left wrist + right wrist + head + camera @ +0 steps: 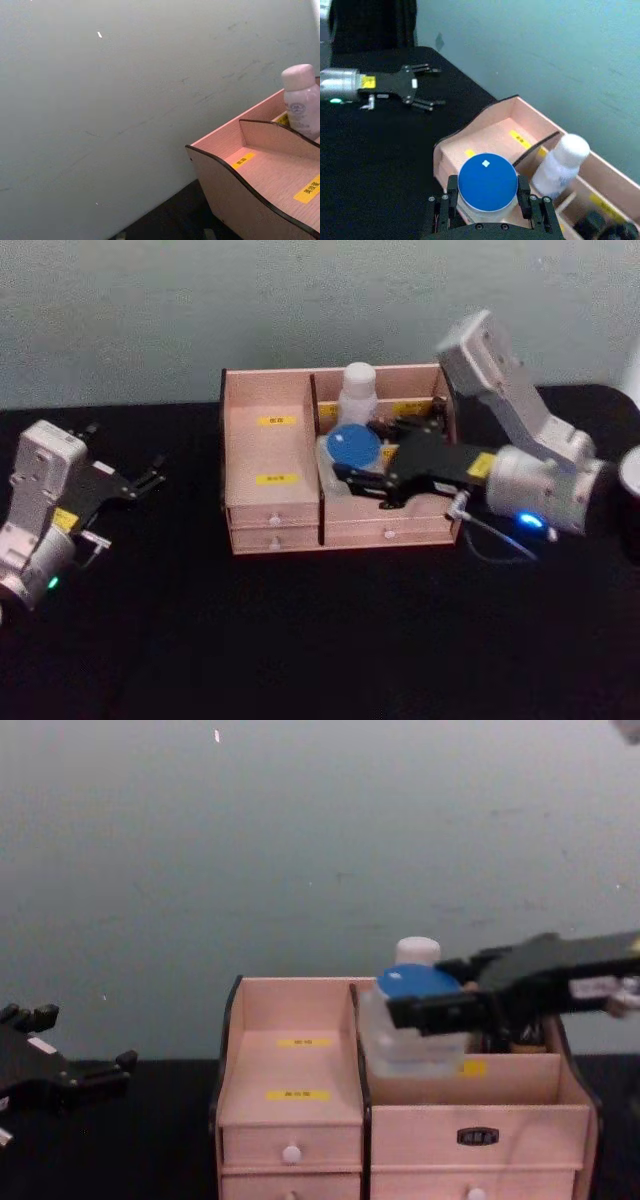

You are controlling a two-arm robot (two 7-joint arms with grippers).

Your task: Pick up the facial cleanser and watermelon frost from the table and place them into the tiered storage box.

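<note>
The tiered storage box [265, 375] [290, 1120] [485, 112] [225, 185] stands at the back middle of the black table. My right gripper [358, 485] [487, 200] [420, 1015] is shut on a translucent jar with a blue lid, the facial cleanser [354, 445] [487, 182] [410, 1040]. It holds the jar upright over the box's right front compartment. A small white capped bottle, the watermelon frost [358, 390] [302, 100] [560, 162] [418, 951], stands upright in the compartment behind it. My left gripper [150, 480] [440, 86] [85, 1040] rests open to the left of the box, holding nothing.
The box's left stepped compartments [275, 450] hold nothing. Small dark items [600, 225] lie in the right rear part of the box. A pale wall rises close behind the box. A white object [632, 475] sits at the far right edge.
</note>
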